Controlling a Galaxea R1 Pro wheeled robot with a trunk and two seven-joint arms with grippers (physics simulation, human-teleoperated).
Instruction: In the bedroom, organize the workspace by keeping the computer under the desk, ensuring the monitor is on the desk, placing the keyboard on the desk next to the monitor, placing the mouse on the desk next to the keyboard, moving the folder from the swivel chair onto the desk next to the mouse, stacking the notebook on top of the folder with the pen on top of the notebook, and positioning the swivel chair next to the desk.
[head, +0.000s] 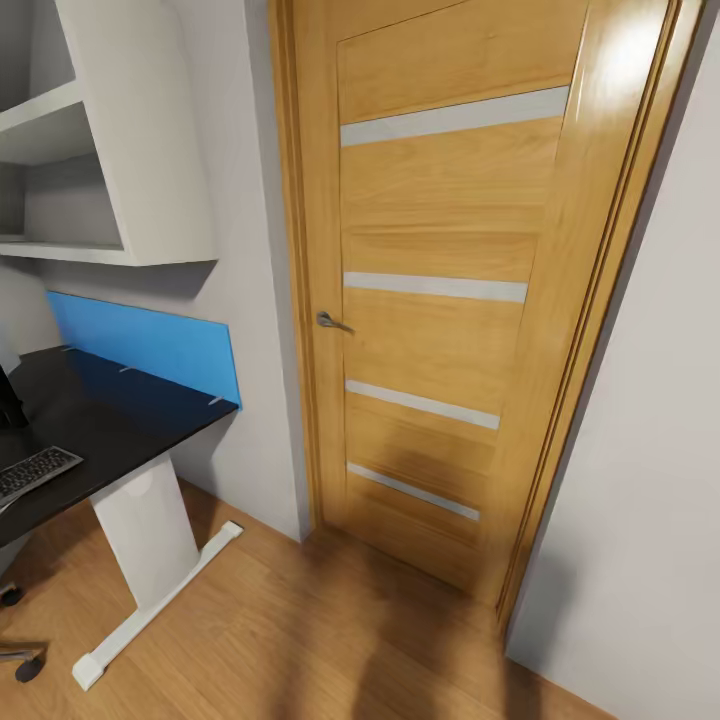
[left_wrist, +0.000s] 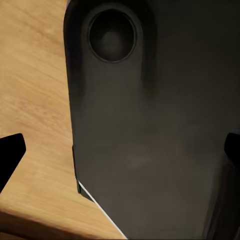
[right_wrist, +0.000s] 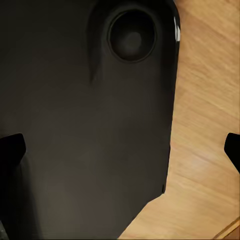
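My left gripper (left_wrist: 120, 150) and right gripper (right_wrist: 120, 147) hang wide open, empty (probably over my base); turning blind risks clipping the desk (head: 110, 420).

Black desk (head: 110, 420) with keyboard (head: 35, 470) on top

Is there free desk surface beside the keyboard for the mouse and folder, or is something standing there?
In the head view, nothing visible stands on the desk between the keyboard and the blue back panel: that stretch is bare black top. The mouse and folder themselves are out of frame.
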